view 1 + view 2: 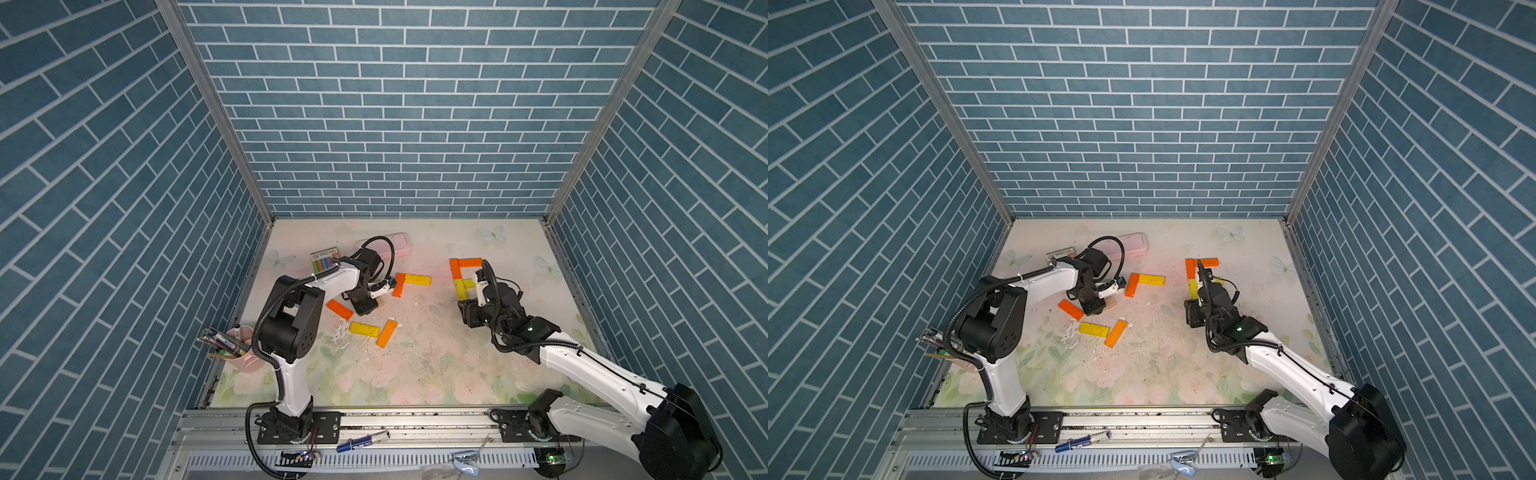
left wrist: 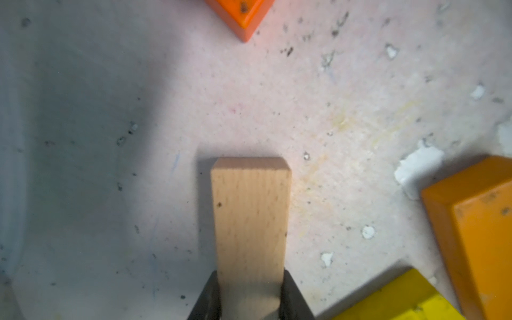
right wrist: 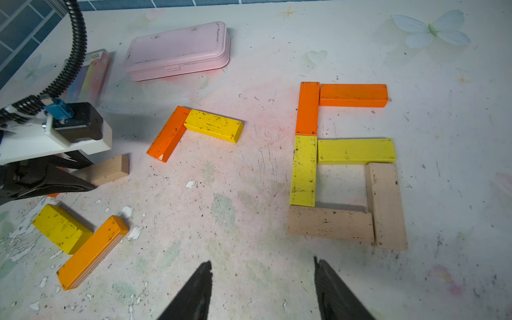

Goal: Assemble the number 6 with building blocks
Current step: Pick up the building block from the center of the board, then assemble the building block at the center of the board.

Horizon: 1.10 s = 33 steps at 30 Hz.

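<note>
The number 6 [image 3: 343, 163] lies finished-looking on the right: two orange bars on top, two yellow in the middle, two tan bars [image 3: 386, 205] closing the loop. In both top views my right arm covers its lower part [image 1: 456, 270]. My right gripper [image 3: 261, 266] hovers open just in front of it, holding nothing. My left gripper [image 2: 250, 279] is shut on one end of a tan block [image 2: 250, 216], low over the table left of centre [image 1: 380, 303]. Loose building blocks lie around it: an orange [image 1: 399, 284] and yellow [image 1: 417, 279] pair, an orange one [image 1: 339, 309], a yellow [image 1: 364, 329] and an orange [image 1: 386, 332].
A pink case [image 1: 395, 243] and a pack of chalks [image 1: 325, 262] lie at the back left behind the left arm. A pink cup of pens [image 1: 243, 347] stands at the left edge. Blue brick walls close three sides. A marker [image 1: 361, 440] rests on the front rail.
</note>
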Tool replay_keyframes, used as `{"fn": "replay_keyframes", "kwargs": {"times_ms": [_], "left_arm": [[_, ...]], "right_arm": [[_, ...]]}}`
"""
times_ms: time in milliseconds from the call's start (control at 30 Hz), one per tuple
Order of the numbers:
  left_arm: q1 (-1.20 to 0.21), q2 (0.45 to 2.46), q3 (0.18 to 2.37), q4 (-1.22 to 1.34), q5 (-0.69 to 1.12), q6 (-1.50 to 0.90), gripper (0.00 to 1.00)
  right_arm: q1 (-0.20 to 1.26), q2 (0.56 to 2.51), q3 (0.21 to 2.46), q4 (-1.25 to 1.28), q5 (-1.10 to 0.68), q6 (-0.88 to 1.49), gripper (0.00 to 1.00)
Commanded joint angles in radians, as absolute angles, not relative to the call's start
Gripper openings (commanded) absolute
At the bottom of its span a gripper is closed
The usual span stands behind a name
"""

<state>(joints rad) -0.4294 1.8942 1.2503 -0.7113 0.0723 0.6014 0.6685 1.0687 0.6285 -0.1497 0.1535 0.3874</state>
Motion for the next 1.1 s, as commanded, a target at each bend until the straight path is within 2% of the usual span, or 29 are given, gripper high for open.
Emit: {"fn": "replay_keyframes", "kwargs": {"times_ms": [0,133,267,367,767,1067], "left_arm": [[-0.452,1.851,1.268,-0.765,0.062,0.459,0.21],[-0.459,1.810,1.266,-0.788,0.112,0.292,0.21],[-0.460,1.732,1.196,-0.706,0.153,0.104,0.22],[-0.463,1.718,1.157,-0.682,0.131,0.004,0.21],[-0.593,1.783,1.078,-0.591,0.100,-0.200,0.23],[-0.721,1.817,1.050,-0.515,0.152,-0.353,0.23]], "right_arm": [[0.670,1.078,0.664,-0.151,0.169,0.394,0.60],[0.670,1.071,0.662,-0.147,0.163,0.395,0.59],[0.671,1.039,0.636,-0.147,0.159,0.403,0.59],[0.671,1.010,0.616,-0.146,0.162,0.413,0.59],[0.670,0.960,0.600,-0.165,0.149,0.425,0.58],[0.672,0.901,0.574,-0.185,0.151,0.448,0.57]]}}
